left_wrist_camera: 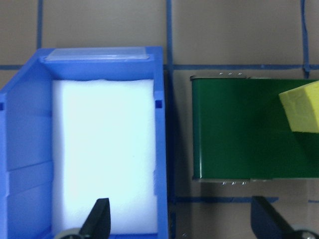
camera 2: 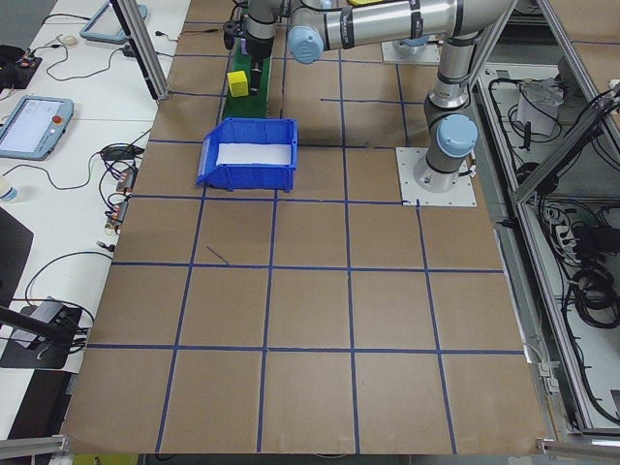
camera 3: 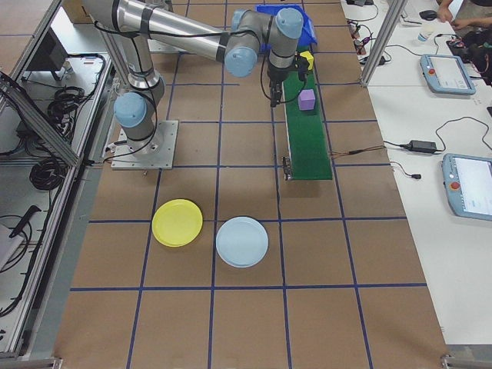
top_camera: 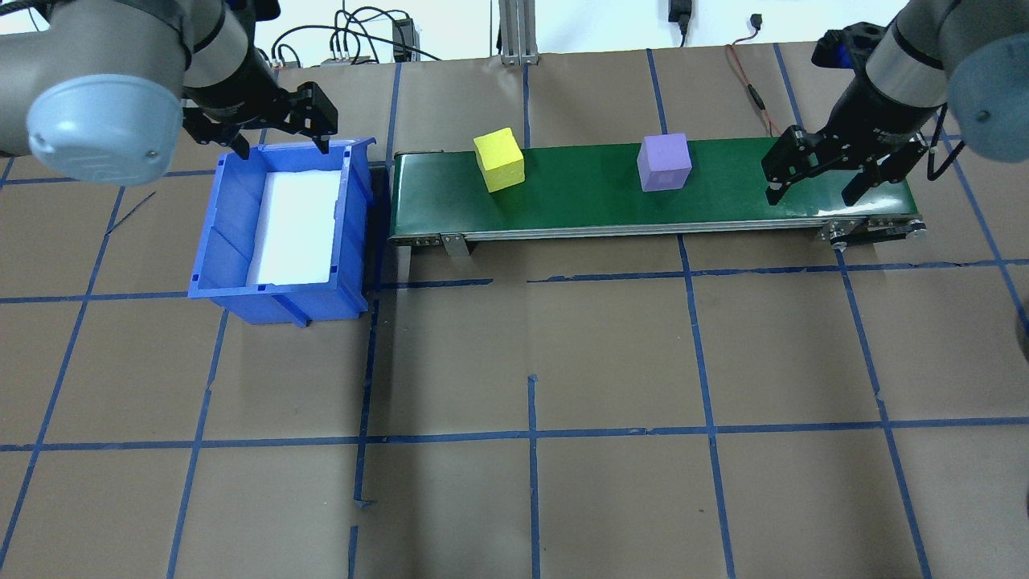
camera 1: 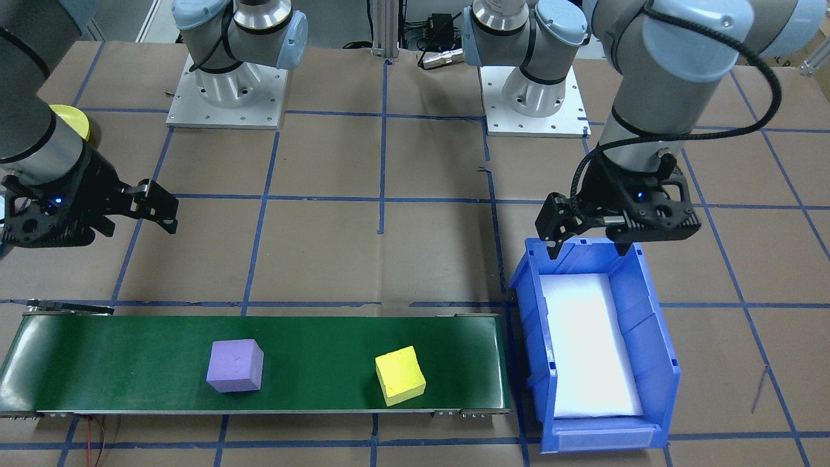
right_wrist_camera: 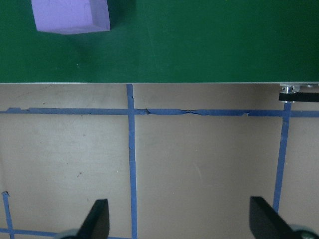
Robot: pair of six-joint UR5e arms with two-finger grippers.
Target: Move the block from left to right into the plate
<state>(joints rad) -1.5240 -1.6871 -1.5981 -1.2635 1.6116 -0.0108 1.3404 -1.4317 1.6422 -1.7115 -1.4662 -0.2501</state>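
A yellow block [top_camera: 498,159] and a purple block [top_camera: 664,162] sit apart on the green conveyor belt [top_camera: 723,189]. My left gripper [top_camera: 277,137] hangs open and empty over the belt-side edge of the blue bin [top_camera: 233,233]; its wrist view catches the yellow block [left_wrist_camera: 301,107] at the right edge. My right gripper [top_camera: 812,189] is open and empty over the table on my side of the belt, right of the purple block [right_wrist_camera: 70,15]. A yellow plate [camera 3: 177,223] and a light blue plate [camera 3: 242,241] lie on the table beyond the belt's right end.
The blue bin [camera 1: 655,337] holds only a white foam liner [camera 1: 590,344] and stands against the belt's left end. Both arm bases [camera 1: 227,97] are bolted at the robot's edge of the brown, blue-taped table. Tablets and cables lie on side benches.
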